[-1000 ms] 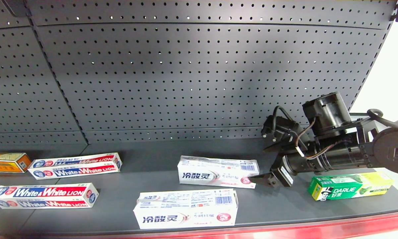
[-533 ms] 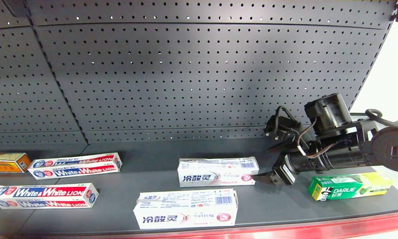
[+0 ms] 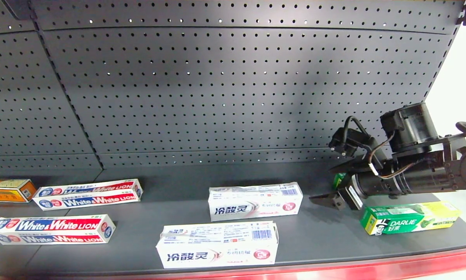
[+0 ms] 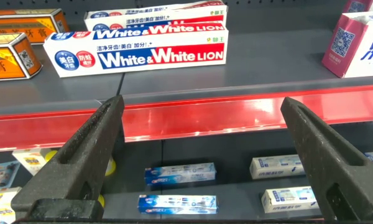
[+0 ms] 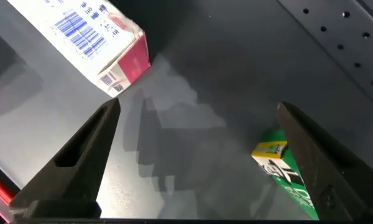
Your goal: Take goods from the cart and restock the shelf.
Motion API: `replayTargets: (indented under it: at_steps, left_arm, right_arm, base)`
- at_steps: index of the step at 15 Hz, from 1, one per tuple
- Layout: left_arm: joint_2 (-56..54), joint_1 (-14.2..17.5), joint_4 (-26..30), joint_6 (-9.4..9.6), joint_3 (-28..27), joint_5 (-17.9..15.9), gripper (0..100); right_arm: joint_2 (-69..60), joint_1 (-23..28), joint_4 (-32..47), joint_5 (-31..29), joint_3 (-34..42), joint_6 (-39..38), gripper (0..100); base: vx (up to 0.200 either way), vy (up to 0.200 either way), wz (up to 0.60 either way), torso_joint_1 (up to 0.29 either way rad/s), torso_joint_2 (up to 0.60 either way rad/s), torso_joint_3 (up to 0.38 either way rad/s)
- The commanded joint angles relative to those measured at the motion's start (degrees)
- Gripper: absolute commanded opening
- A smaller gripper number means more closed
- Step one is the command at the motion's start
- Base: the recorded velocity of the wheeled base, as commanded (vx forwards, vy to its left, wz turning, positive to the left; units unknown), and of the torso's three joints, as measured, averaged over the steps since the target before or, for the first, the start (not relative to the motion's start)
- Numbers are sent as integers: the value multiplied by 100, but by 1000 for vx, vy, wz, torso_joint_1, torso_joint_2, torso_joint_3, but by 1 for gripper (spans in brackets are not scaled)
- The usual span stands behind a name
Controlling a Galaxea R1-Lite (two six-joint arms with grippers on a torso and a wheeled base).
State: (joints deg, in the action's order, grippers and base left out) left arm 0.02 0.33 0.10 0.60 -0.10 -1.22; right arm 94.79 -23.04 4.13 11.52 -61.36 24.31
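Observation:
A white toothpaste box (image 3: 255, 202) lies on the grey shelf (image 3: 139, 212) near the middle, with a second white box (image 3: 217, 244) in front of it. My right gripper (image 3: 326, 200) hovers just right of the rear box, apart from it, open and holding nothing. In the right wrist view the open gripper (image 5: 199, 109) frames bare shelf, with the white box's end (image 5: 112, 56) on one side and a green box (image 5: 286, 171) on the other. My left gripper (image 4: 202, 106) is open and holding nothing, low in front of the shelf's red edge (image 4: 236, 112).
A green toothpaste box (image 3: 409, 217) lies under my right arm, another green one (image 3: 338, 179) behind it. Two red-and-blue lettered boxes (image 3: 88, 193) (image 3: 52, 228) and an orange box (image 3: 7, 189) lie at the left. The pegboard back wall (image 3: 233, 97) rises behind. A lower shelf holds more boxes (image 4: 180, 175).
My right gripper has drawn back to the right, off the rear white box's end. That box has swung from a slant to lie square with the shelf.

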Motion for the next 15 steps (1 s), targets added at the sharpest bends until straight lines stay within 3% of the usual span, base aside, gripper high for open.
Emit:
replayTargets:
  at_steps: [1, 15]
  left_arm:
    - [-2, 2, -1, 2, 1, -1, 100]
    - [-2, 2, -1, 2, 1, -1, 100]
  right_arm:
    - [224, -43, -18, -1, -61, 4, 100]
    - [716, -394, -413, -27, -210, -172, 100]
  base:
    - [0, 0, 0, 0, 0, 0]
    - [0, 0, 0, 0, 0, 0]
